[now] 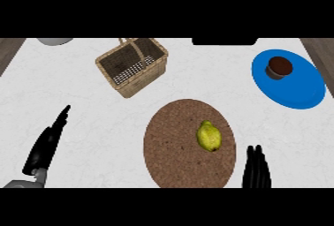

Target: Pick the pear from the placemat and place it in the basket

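A yellow-green pear lies on the round brown placemat, toward its right side. A woven wicker basket with a handle stands at the back, left of centre, and holds nothing that I can see. My right hand rises from the lower edge just right of the placemat, fingers straight, a short way right of and below the pear. Over at the lower left is my left hand, open with fingers pointing up, far from the pear.
A blue plate at the back right carries a small brown cupcake-like object. A grey rounded object shows at the top left edge. Dark wood borders the counter at both upper corners.
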